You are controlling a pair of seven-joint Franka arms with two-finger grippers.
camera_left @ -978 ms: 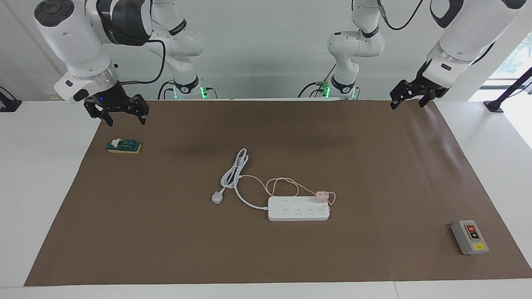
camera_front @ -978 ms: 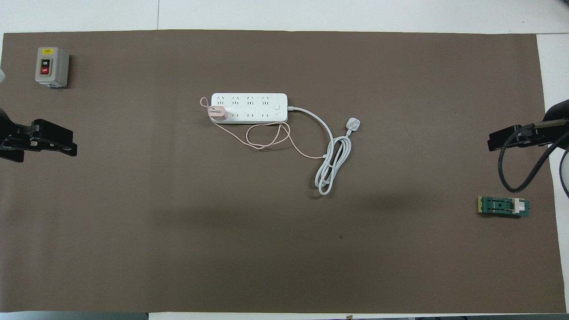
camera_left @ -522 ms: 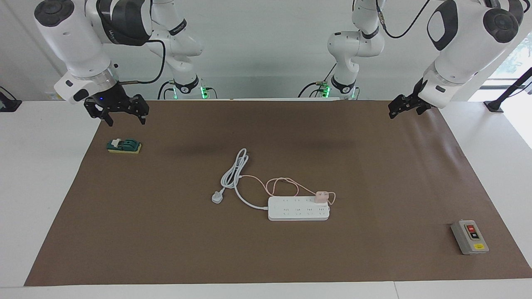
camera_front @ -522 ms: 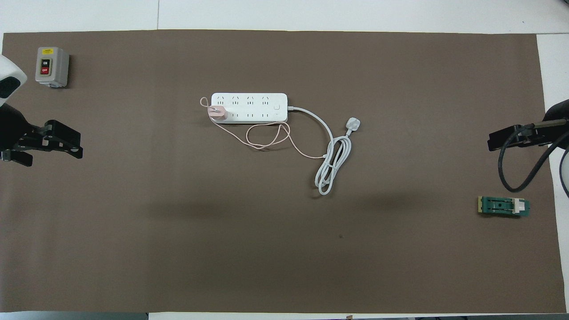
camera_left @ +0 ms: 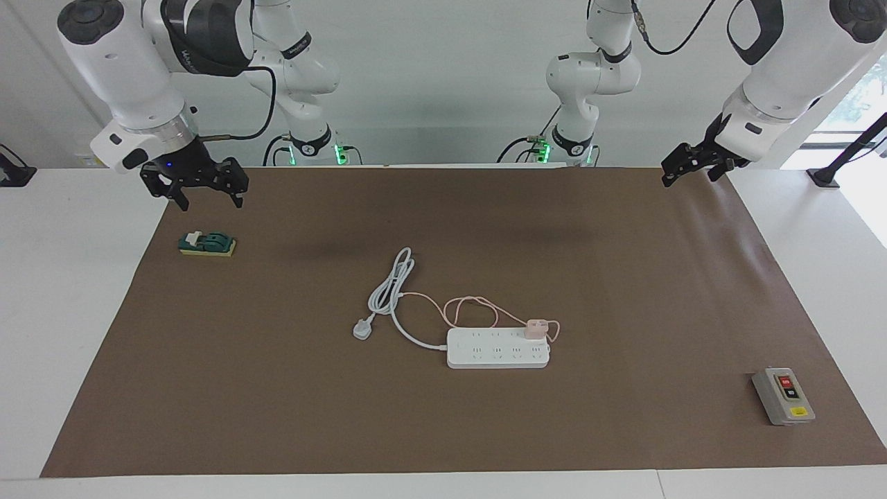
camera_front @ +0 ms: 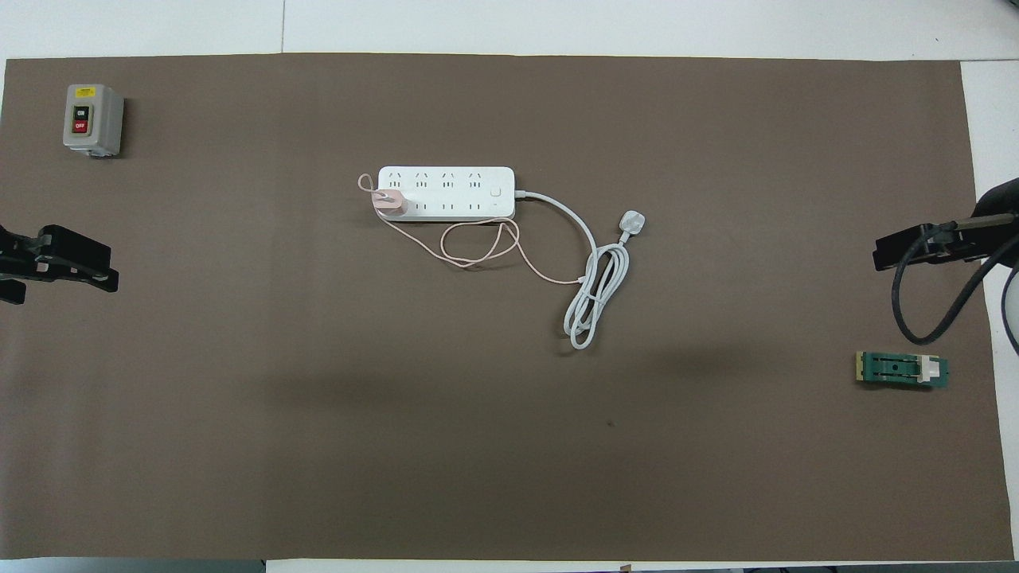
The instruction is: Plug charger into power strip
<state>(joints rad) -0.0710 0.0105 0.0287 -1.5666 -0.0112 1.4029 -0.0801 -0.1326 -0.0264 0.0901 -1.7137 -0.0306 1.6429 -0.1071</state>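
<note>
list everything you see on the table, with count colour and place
power strip: 1, white, middle of the brown mat
charger: 1, pale pink, on the strip's end toward the left arm, thin pink cable looped beside it
plug: 1, white-grey, on the mat at the end of the strip's thick cord
switch box: 1, grey with red and black buttons, left arm's end, farther from the robots
green block: 1, green on yellow, right arm's end
mat: 1, brown, covers the table
left gripper: open, empty
right gripper: open, empty

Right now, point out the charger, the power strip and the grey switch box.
charger (camera_front: 390,202): overhead view, pink body.
power strip (camera_left: 497,355): facing view, white top face.
grey switch box (camera_front: 93,119): overhead view, top face by the buttons.
</note>
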